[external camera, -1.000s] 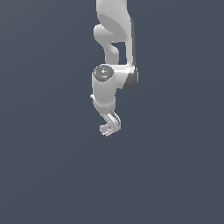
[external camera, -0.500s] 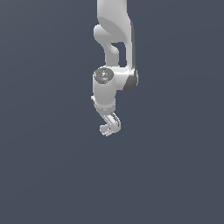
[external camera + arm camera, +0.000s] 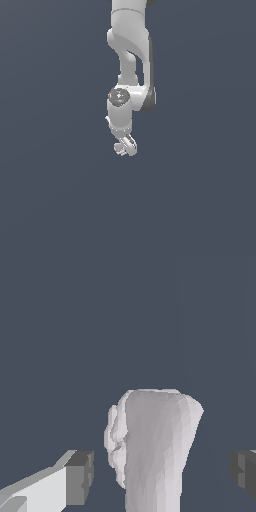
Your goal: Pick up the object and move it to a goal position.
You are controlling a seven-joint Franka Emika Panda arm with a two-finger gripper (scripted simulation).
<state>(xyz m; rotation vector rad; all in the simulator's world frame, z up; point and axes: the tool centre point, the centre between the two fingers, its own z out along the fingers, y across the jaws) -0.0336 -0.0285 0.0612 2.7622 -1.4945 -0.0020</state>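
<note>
Arm (image 3: 129,60) hangs down over a plain dark grey surface (image 3: 50,175). Gripper (image 3: 126,146) at its lower end. In the wrist view the jaws stand spread, one dark pad (image 3: 80,476) on each side of the object (image 3: 155,451), with a clear gap to each; neither touches it. Object is pale, lumpy, ridged on one flank. In the exterior view it is too small to separate from the gripper.

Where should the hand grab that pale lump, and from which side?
Across the lump's smooth upright body, one finger on each flank, coming straight down over it. The open hand already straddles it; the ridged side looks a poorer seat for the pads.
</note>
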